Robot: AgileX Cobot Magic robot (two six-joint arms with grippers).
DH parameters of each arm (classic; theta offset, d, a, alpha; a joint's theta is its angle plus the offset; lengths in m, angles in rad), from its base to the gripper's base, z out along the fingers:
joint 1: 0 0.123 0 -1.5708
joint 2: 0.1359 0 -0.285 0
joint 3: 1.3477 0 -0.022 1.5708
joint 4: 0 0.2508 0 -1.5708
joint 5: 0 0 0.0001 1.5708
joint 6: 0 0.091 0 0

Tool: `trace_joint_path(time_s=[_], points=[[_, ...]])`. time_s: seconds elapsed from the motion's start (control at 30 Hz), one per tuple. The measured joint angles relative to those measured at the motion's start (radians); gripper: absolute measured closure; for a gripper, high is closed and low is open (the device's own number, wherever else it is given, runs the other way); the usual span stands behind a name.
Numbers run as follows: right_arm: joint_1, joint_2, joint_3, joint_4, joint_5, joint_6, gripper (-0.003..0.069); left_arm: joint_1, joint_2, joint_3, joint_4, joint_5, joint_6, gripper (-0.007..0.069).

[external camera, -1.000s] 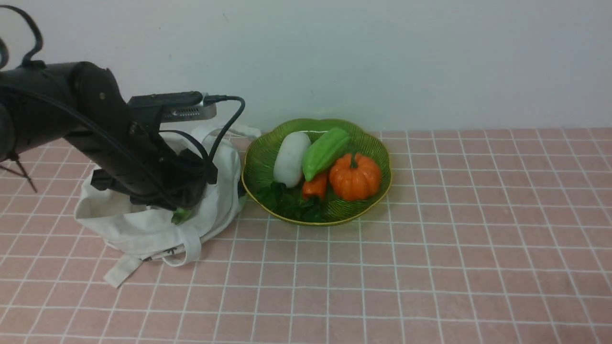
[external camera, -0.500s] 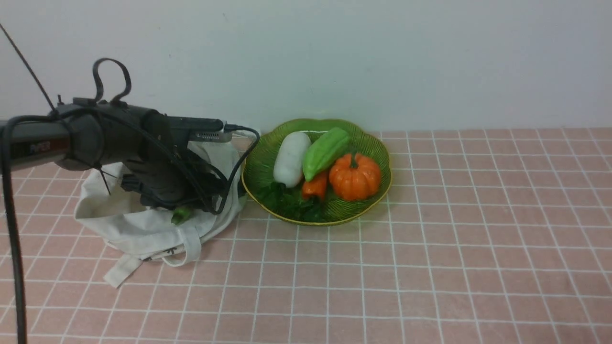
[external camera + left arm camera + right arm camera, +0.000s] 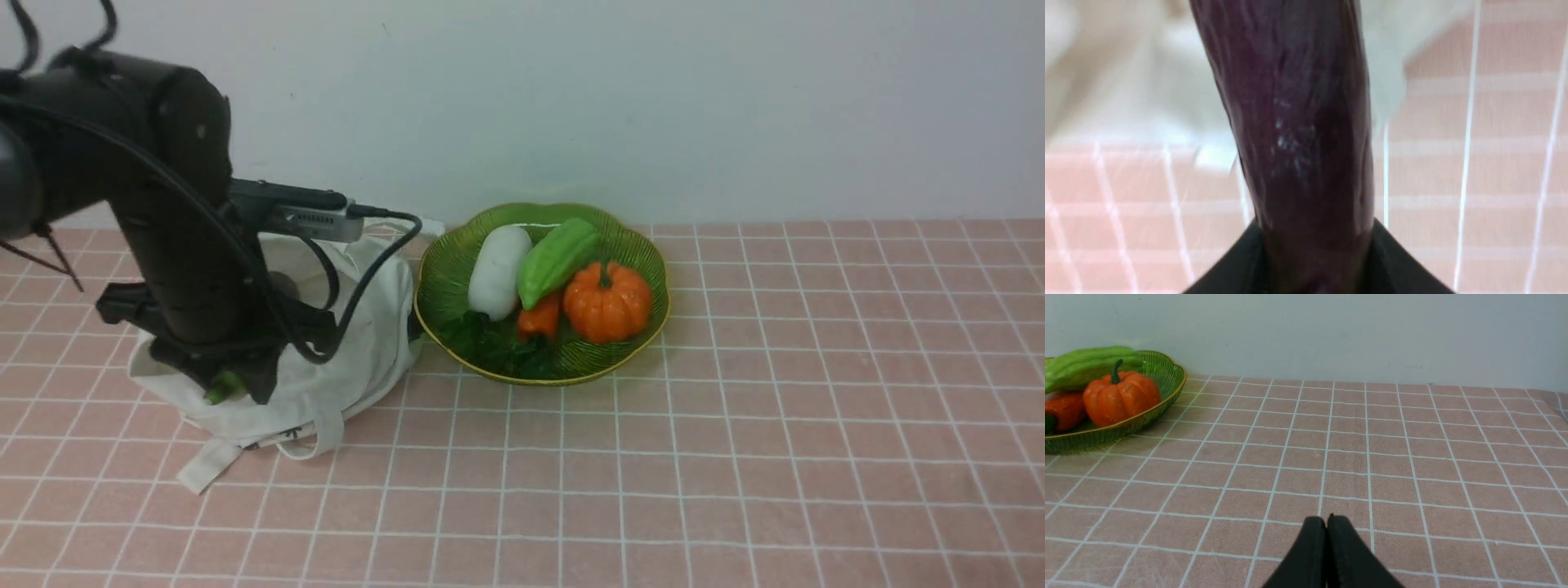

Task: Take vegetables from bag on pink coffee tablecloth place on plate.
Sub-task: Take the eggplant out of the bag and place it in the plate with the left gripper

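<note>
My left gripper (image 3: 235,382) is shut on the long dark purple eggplant (image 3: 1298,143), which fills the left wrist view between my black fingers (image 3: 1404,269). In the front view only its green stem end (image 3: 220,387) shows below the gripper, over the front left part of the off-white cloth bag (image 3: 367,335). The bag lies slumped on the pink gridded tablecloth (image 3: 775,408), left of the green scalloped plate (image 3: 653,245). My right gripper (image 3: 1327,523) is shut and empty, low over bare tablecloth, and does not show in the front view.
The plate holds a white radish (image 3: 498,269), a green ridged gourd (image 3: 557,260), an orange pumpkin (image 3: 606,300), an orange pepper (image 3: 539,318) and leafy greens (image 3: 490,343). A wall (image 3: 653,98) stands behind. The bag's strap (image 3: 204,465) trails toward the front.
My left arm has swung left and toward the front of the bag, carrying the eggplant; its green end moved left. The bag has not shifted. The plate has not moved.
</note>
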State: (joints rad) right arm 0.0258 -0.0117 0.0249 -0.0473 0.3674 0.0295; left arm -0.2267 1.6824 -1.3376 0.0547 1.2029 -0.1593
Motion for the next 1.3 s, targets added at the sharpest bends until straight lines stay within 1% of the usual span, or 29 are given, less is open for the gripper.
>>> trace_joint_path(time_s=[0.03,0.1,0.17,0.2,0.23,0.27,0.33,0.4,0.43,0.47,0.5,0.53,0.7,0.83,0.9,0.93,0.97,1.0,1.07,1.1,1.17,1.23,1.3], points=[[0.000,0.000,0.000,0.000,0.000,0.000,0.0673,0.000,-0.005,0.000,-0.003,0.000,0.000,0.0394],[0.000,0.000,0.000,0.000,0.000,0.000,0.0673,-0.004,-0.047,0.000,-0.071,0.011,-0.001,0.0394],[0.000,0.000,0.000,0.000,0.000,0.000,0.0673,-0.043,-0.068,-0.002,-0.196,0.020,0.016,0.0394],[0.000,0.000,0.000,0.000,0.000,0.000,0.0673,-0.060,-0.068,-0.007,-0.238,0.022,0.029,0.0394],[0.000,0.000,0.000,0.000,0.000,0.000,0.0673,-0.073,-0.067,-0.009,-0.248,0.022,0.033,0.0394],[0.000,0.000,0.000,0.000,0.000,0.000,0.0673,-0.130,-0.053,-0.030,-0.308,0.024,0.066,0.0394],[0.000,0.000,0.000,0.000,0.000,0.000,0.0673,-0.201,-0.013,-0.086,-0.335,0.026,0.087,0.0394],[0.000,0.000,0.000,0.000,0.000,0.000,0.0673,-0.247,0.035,-0.147,-0.318,0.027,0.079,0.0394],[0.000,0.000,0.000,0.000,0.000,0.000,0.0673,-0.265,0.077,-0.201,-0.283,0.028,0.058,0.0394],[0.000,0.000,0.000,0.000,0.000,0.000,0.0673,-0.273,0.115,-0.249,-0.243,0.028,0.032,0.0394],[0.000,0.000,0.000,0.000,0.000,0.000,0.0673,-0.273,0.124,-0.259,-0.235,0.028,0.027,0.0394],[0.000,0.000,0.000,0.000,0.000,0.000,0.0673,-0.276,0.188,-0.336,-0.160,0.028,-0.021,0.0394],[0.000,0.000,0.000,0.000,0.000,0.000,0.0673,-0.274,0.371,-0.534,0.026,-0.015,-0.114,0.0394],[0.000,0.000,0.000,0.000,0.000,0.000,0.0673,-0.274,0.501,-0.659,0.053,-0.030,-0.108,0.0392],[0.000,0.000,0.000,0.000,0.000,0.000,0.0673,-0.274,0.540,-0.694,0.060,-0.033,-0.098,0.0377],[0.000,0.000,0.000,0.000,0.000,0.000,0.0673,-0.274,0.576,-0.725,0.072,-0.039,-0.095,0.0342],[0.000,0.000,0.000,0.000,0.000,0.000,0.0673,-0.274,0.579,-0.728,0.074,-0.040,-0.095,0.0335],[0.000,0.000,0.000,0.000,0.000,0.000,0.0673,-0.274,0.604,-0.749,0.087,-0.048,-0.094,0.0279],[0.000,0.000,0.000,0.000,0.000,0.000,0.0673,-0.274,0.614,-0.763,0.084,-0.036,-0.097,0.0194],[0.000,0.000,0.000,0.000,0.000,0.000,0.0673,-0.274,0.614,-0.766,0.084,-0.028,-0.098,0.0179],[0.000,0.000,0.000,0.000,0.000,0.000,0.0673,-0.274,0.614,-0.796,0.068,0.013,-0.099,0.0113],[0.000,0.000,0.000,0.000,0.000,0.000,0.0673,-0.274,0.614,-0.835,0.065,0.027,-0.100,0.0078],[0.000,0.000,0.000,0.000,0.000,0.000,0.0673,-0.276,0.605,-0.859,0.064,0.027,-0.101,0.0074]])
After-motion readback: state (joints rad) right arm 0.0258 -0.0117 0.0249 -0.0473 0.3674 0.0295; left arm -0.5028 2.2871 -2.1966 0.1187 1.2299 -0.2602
